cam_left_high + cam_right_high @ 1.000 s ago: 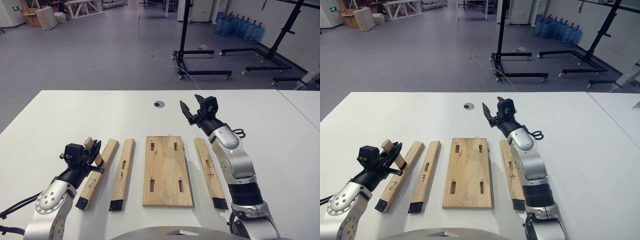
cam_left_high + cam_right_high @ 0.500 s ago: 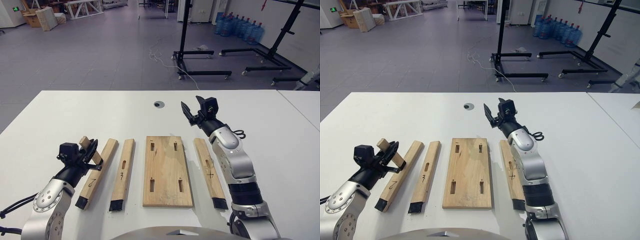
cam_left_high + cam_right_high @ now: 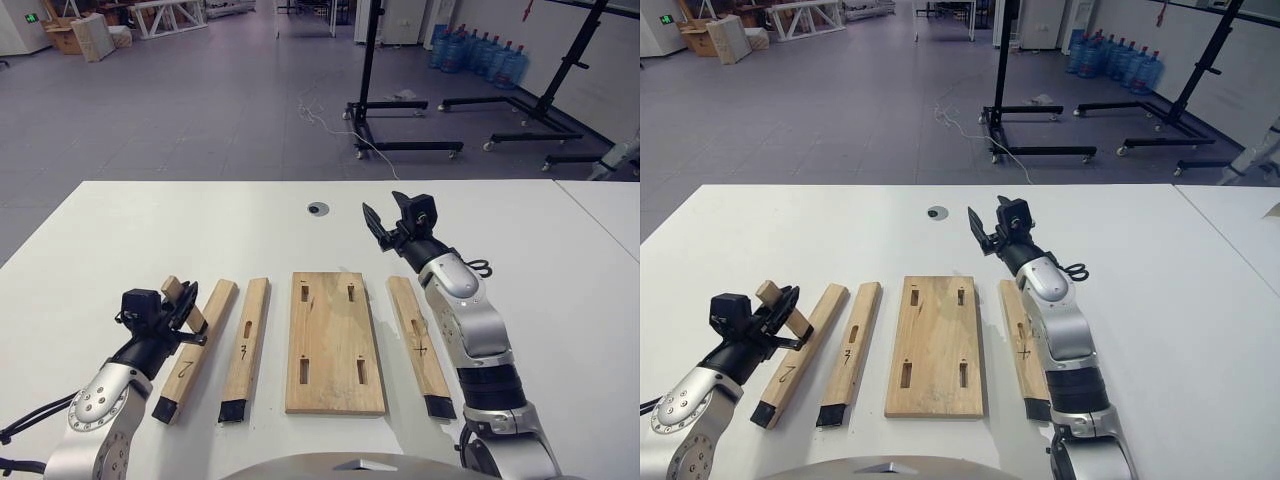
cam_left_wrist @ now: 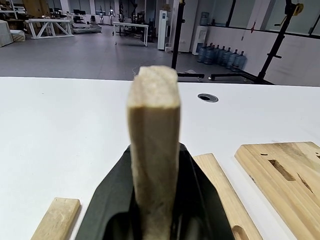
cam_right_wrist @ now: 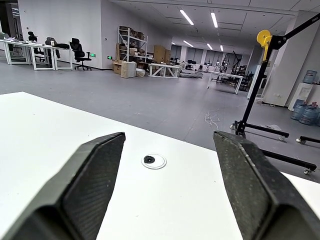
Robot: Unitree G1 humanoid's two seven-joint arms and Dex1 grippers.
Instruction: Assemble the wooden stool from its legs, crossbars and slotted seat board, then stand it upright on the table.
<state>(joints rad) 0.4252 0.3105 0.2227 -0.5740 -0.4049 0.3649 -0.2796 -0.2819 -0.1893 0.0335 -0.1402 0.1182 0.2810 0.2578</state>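
Two arms reach over the white table. The left gripper clamps a short, pale wooden crossbar beside the flat legs. The right gripper, fingers apart, hovers beyond the slotted seat board.

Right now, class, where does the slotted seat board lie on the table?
In the left eye view the slotted seat board lies flat at the near middle of the table, between the inner left leg and the right leg.
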